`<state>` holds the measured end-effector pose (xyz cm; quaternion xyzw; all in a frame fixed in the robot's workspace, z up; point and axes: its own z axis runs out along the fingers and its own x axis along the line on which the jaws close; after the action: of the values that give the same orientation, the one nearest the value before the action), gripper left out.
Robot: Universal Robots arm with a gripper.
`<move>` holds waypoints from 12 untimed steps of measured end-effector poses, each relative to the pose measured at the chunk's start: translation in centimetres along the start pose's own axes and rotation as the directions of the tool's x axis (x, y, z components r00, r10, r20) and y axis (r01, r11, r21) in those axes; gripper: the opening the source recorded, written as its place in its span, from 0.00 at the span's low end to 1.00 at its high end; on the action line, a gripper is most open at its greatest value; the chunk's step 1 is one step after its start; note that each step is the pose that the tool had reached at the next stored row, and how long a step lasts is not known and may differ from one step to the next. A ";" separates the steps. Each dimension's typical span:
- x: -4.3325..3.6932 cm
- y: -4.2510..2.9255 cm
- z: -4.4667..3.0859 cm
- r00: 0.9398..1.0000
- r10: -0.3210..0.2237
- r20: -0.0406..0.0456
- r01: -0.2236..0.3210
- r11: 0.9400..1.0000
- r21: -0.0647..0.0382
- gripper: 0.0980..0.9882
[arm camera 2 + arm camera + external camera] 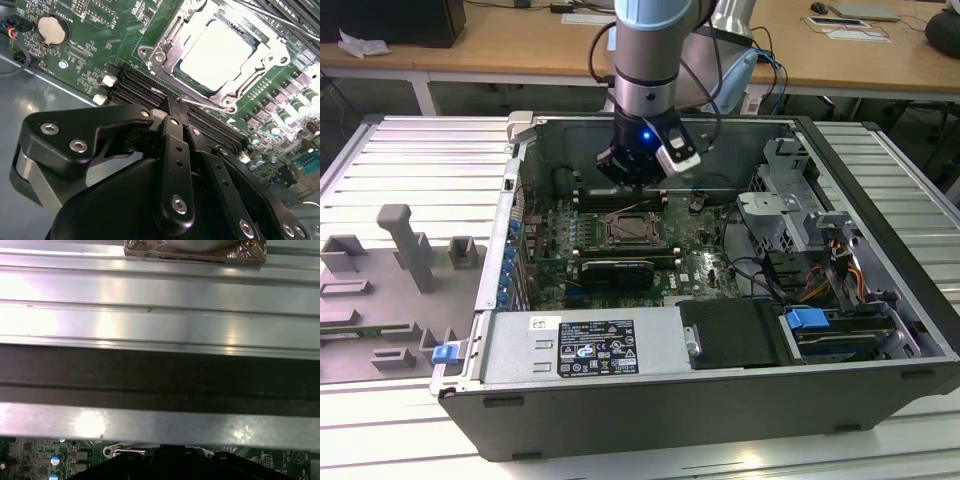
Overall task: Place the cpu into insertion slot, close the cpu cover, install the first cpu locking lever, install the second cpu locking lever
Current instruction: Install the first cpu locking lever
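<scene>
The cpu (215, 52) lies flat in the insertion slot (625, 229), its pale silver top showing through the cut-out. The cpu cover (163, 49) is down around it as a metal frame. A thin wire locking lever (202, 103) runs along the socket edge nearest the memory slots. My gripper (169, 106) is shut, fingertips together with nothing between them, right at the end of that lever over the memory slots. In the exterior view the gripper (636, 178) hangs inside the open computer case just behind the socket.
Long black memory slots (145, 82) lie between gripper and socket. A coin battery (52, 29) sits on the green board. The case wall (160, 315) is close behind the wrist. A drive cage (790, 215) and cables fill the exterior view's right; the power supply (580, 345) is in front.
</scene>
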<state>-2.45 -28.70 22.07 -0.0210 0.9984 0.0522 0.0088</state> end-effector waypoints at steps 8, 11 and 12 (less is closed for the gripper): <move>-0.45 -0.09 0.65 1.000 0.000 0.000 0.000 1.000 0.000 0.01; -0.50 -0.12 0.97 1.000 0.000 0.000 0.000 1.000 0.000 0.01; -0.51 -0.13 1.05 1.000 0.000 0.000 0.000 1.000 0.001 0.01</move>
<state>-1.92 -28.71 21.02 -0.0209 0.9984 0.0516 0.0087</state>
